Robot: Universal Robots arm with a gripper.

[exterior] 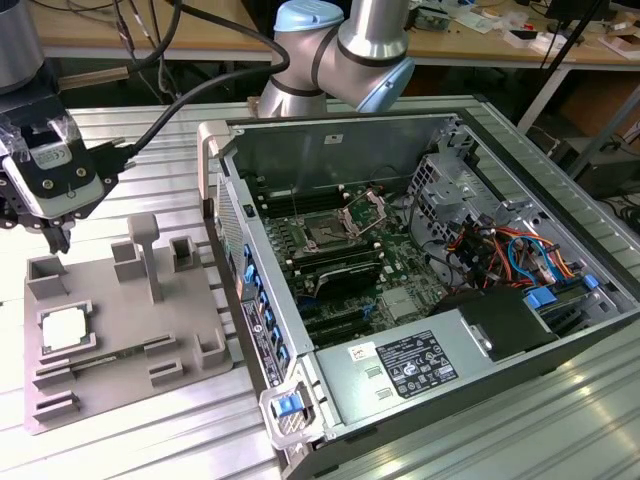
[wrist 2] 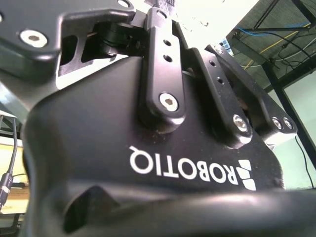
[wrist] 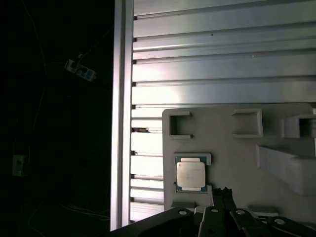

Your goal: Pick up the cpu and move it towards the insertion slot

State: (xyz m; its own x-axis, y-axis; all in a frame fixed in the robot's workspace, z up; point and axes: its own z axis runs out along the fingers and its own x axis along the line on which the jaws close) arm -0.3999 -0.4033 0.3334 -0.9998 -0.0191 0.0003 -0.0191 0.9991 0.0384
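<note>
Exterior view: the jaws hung over one corner of the grey tray [exterior: 110, 400], tips pointing down at it. They were drawn together to a narrow point and held nothing. The cpu [exterior: 62, 328] lay flat in a framed seat on the tray, below the jaws and a little to one side of them, clear of the tips. Its pale metal top faced up. Raised blocks [exterior: 145, 255] stood on the tray beyond the cpu, farther from the jaws.

The insertion slot [exterior: 324, 236] sat on the board inside the open computer case [exterior: 340, 150], well apart from the jaws, with the case's side wall between them. Its dark centre was exposed, and the metal plate [exterior: 366, 210] of its bracket stood hinged up beside it. Tray and case both rested on the slatted metal surface [exterior: 520, 420]. The arm [exterior: 340, 45] rose behind the case, and a black cable [exterior: 190, 90] ran from it toward the jaws.

First wrist view: the cpu [wrist: 190, 174] appeared just ahead of the closed jaw tips, with a narrow strip of tray [wrist: 237, 153] between them. The slatted surface [wrist: 222, 59] extended past the tray, away from the jaws.

Second wrist view: the jaws' black housing [wrist 2: 98, 148] and its bolted links [wrist 2: 168, 84] were seen from close range.
</note>
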